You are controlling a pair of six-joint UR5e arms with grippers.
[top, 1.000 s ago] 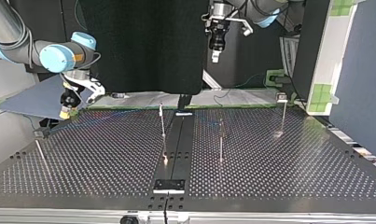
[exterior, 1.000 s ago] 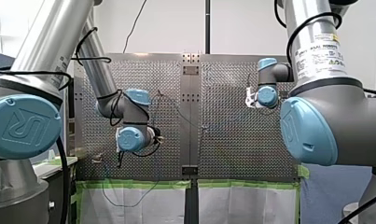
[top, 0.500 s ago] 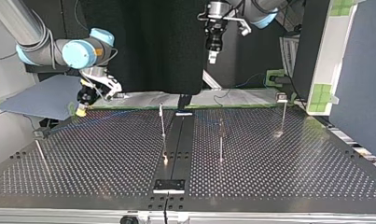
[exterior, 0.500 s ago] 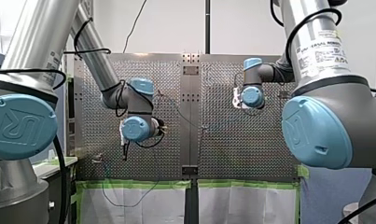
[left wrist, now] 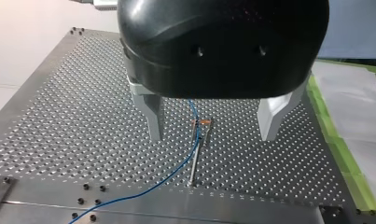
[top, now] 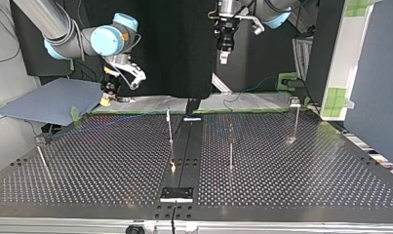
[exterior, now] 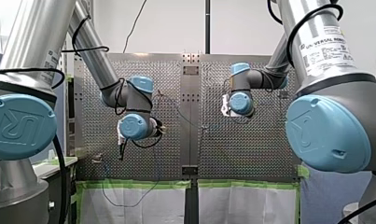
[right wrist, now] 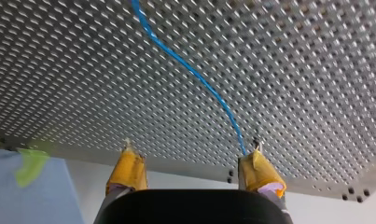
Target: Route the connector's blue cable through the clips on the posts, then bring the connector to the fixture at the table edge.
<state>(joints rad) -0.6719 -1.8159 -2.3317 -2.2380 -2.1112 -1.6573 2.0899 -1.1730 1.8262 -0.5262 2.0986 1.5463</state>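
In the left wrist view the thin blue cable (left wrist: 191,152) runs beside a slim post with a clip (left wrist: 196,140), under my left gripper (left wrist: 211,138). Its metal fingers (left wrist: 152,116) stand wide apart and hold nothing. My right gripper (right wrist: 191,148) is open too, its yellow pads (right wrist: 128,169) empty, and the blue cable (right wrist: 190,70) crosses the perforated plate ahead of it. In the top view my right gripper (top: 106,100) hangs over the table's far left edge and my left gripper (top: 224,57) high above the far middle. I cannot make out the connector.
Thin posts stand on the perforated table (top: 111,165): one at the middle (top: 170,127), one right of it (top: 230,148), one at the far right (top: 296,122), one leaning at the left (top: 42,161). A small fixture (top: 176,193) sits at the near edge. Green tape lines the far edge.
My right arm has swung toward the top view's right and come down a little, from beyond the far left corner toward the middle. My left gripper has barely shifted. Both grippers stay open.
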